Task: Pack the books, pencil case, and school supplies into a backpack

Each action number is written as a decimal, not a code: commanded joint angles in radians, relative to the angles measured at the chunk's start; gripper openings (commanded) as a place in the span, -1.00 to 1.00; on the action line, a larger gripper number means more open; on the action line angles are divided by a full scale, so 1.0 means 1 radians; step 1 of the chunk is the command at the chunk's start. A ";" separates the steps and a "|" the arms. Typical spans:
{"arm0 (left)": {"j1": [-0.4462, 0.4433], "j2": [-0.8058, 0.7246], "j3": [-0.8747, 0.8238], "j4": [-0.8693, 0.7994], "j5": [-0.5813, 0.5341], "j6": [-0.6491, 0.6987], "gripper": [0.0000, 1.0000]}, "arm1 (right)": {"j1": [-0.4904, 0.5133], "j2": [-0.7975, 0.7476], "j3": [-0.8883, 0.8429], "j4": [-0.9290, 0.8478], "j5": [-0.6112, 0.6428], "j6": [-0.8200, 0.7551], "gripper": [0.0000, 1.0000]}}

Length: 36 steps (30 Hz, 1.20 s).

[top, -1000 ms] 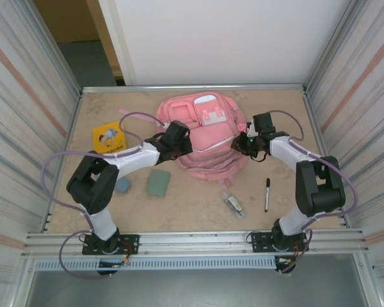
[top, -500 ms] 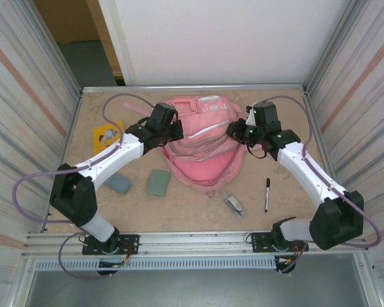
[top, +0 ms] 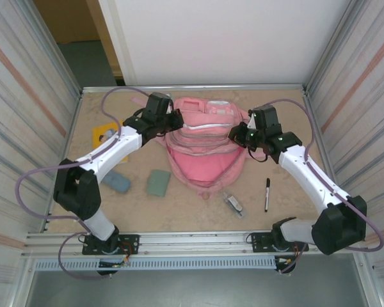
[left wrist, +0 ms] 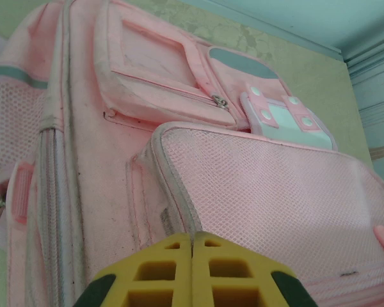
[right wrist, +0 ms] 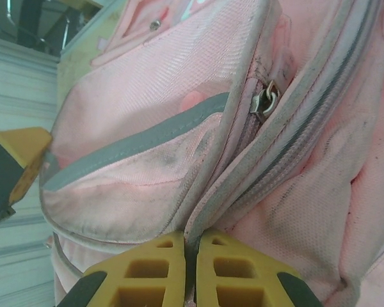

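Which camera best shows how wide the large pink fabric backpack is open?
Top external: it looks down on the whole large pink fabric backpack, with its mouth gaping upward. Left wrist shows its front pockets and mesh panel close up; right wrist shows a zipper track and metal pull from outside.

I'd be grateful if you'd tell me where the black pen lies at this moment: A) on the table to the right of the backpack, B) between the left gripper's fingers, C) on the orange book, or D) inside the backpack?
A: the pen lies flat on the bare table, apart from the backpack and to its right.
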 commanded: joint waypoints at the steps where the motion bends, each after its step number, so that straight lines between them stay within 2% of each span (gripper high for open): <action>1: 0.007 0.062 0.021 0.166 0.142 0.002 -1.00 | 0.049 0.056 -0.051 0.106 -0.088 -0.058 -1.00; 8: 0.012 0.139 0.003 0.169 0.125 -0.006 -1.00 | 0.052 0.135 -0.123 0.166 -0.040 -0.111 -1.00; 10: 0.012 0.128 -0.010 0.136 0.114 -0.009 -0.80 | 0.055 0.146 -0.141 0.175 -0.047 -0.111 -1.00; 12: 0.012 0.089 -0.044 0.093 0.090 -0.009 -0.51 | 0.060 0.150 -0.153 0.163 -0.044 -0.120 -0.97; 14: 0.013 0.028 -0.090 0.046 0.028 -0.006 -0.32 | 0.064 0.142 -0.157 0.140 -0.025 -0.143 -0.89; 17: 0.028 -0.072 -0.142 -0.050 -0.087 0.022 -0.09 | 0.068 0.109 -0.162 0.106 0.010 -0.181 -0.64; 19: 0.061 -0.119 -0.168 -0.105 -0.114 0.043 0.01 | 0.068 0.079 -0.160 0.084 0.039 -0.201 -0.45; 23: 0.173 -0.157 -0.190 -0.216 -0.119 0.068 0.05 | 0.069 0.015 -0.144 0.048 0.093 -0.233 -0.26; 27: 0.296 -0.101 -0.191 -0.274 -0.158 0.100 0.12 | 0.073 -0.028 -0.137 0.041 0.107 -0.257 -0.15; 30: 0.410 -0.018 -0.180 -0.281 0.021 0.100 0.13 | 0.087 -0.038 -0.132 0.042 0.098 -0.282 -0.13; 31: 0.433 0.007 -0.179 -0.282 0.039 0.100 0.13 | 0.092 -0.037 -0.131 0.045 0.096 -0.289 -0.12; 36: 0.436 0.103 -0.153 -0.338 -0.089 0.147 0.18 | 0.102 0.005 -0.128 0.073 0.029 -0.290 -0.12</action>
